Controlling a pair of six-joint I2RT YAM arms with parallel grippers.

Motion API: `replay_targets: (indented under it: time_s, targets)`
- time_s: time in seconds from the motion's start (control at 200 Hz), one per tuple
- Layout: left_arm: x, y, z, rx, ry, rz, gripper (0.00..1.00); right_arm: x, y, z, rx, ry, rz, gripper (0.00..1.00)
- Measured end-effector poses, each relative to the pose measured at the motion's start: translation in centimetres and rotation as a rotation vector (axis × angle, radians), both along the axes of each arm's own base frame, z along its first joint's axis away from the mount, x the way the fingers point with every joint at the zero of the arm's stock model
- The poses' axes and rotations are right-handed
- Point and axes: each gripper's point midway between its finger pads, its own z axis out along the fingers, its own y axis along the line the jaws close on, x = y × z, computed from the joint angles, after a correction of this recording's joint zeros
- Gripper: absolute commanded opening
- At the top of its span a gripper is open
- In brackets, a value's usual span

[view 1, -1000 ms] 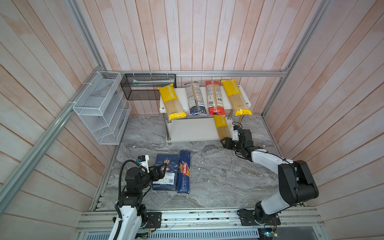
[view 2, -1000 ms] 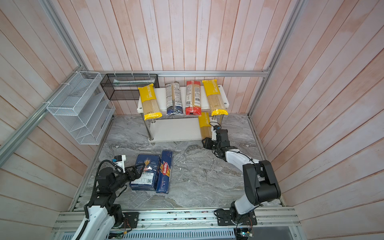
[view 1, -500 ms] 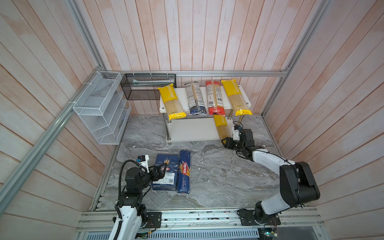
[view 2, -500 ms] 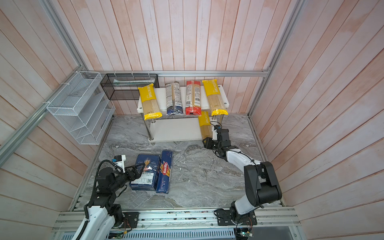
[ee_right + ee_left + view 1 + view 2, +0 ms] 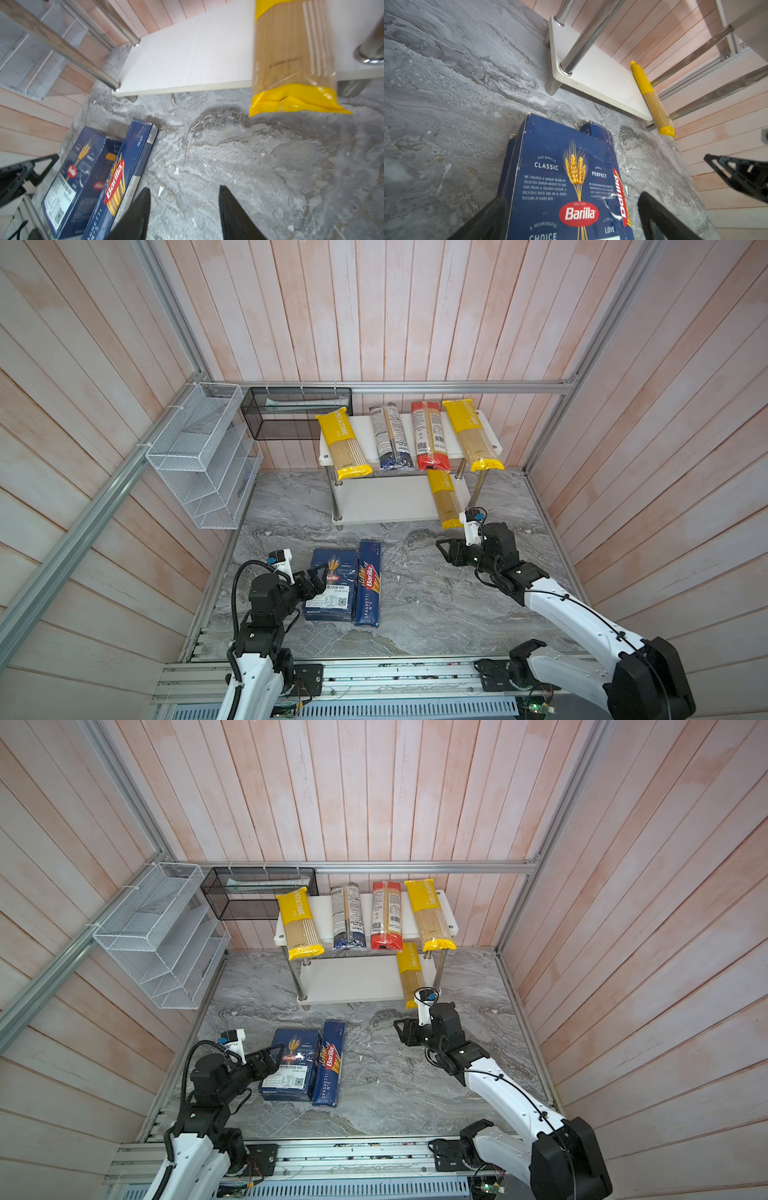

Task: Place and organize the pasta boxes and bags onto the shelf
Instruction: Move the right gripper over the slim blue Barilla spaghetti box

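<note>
The narrow spaghetti box (image 5: 368, 583) lies left of the empty, half-open right gripper (image 5: 444, 552), its long axis toward the shelf (image 5: 386, 497), yet nearer the wide-open left gripper (image 5: 319, 578).

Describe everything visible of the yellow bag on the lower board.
The yellow bag is a slim clear pack with yellow ends, spaghetti showing through its middle. It lies flat, front to back, at the right end of the lower board, near end overhanging the front edge. Only the board visibly touches it; the open right hand hangs apart.
</note>
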Motion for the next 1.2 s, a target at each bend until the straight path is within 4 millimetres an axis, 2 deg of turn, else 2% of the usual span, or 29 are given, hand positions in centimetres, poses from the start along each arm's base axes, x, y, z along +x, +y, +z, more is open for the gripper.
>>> replay_targets:
  time_s: [0.08, 0.165, 0.31, 0.415, 0.535, 0.665, 0.76, 1.02, 1.2]
  targets:
    - [0.4, -0.1, 1.4, -0.003, -0.034, -0.004, 1.0, -1.9, 1.9, -0.9, -0.004, 0.023, 0.046, 0.53]
    - [0.6, -0.5, 2.1, -0.008, -0.06, -0.03, 1.0, -3.8, 3.7, -1.9, -0.015, 0.051, 0.08, 0.54]
    - [0.4, -2.0, 3.1, 0.001, -0.133, -0.117, 1.0, -5.4, 6.4, -3.4, -0.018, 0.084, 0.108, 0.55]
    - [0.0, -2.5, 3.3, 0.017, -0.172, -0.151, 1.0, -6.3, 8.1, -5.9, -0.058, 0.135, 0.128, 0.57]
    - [-0.5, -2.8, 2.5, 0.019, -0.194, -0.169, 1.0, -7.3, 10.5, -8.1, -0.125, 0.188, 0.172, 0.6]
    - [-1.0, -3.1, 0.8, 0.013, -0.187, -0.187, 1.0, -7.7, 13.7, -8.7, -0.149, 0.201, 0.22, 0.63]
    - [-1.1, -3.2, 0.4, 0.01, -0.185, -0.196, 1.0, -7.7, 15.1, -9.0, -0.152, 0.211, 0.234, 0.64]
    - [-1.1, -3.3, 1.2, 0.011, -0.227, -0.2, 1.0, -6.9, 17.4, -10.5, -0.191, 0.244, 0.244, 0.66]
    - [-1.0, -3.3, 1.4, 0.011, -0.236, -0.2, 1.0, -6.9, 17.7, -10.8, -0.195, 0.254, 0.249, 0.67]
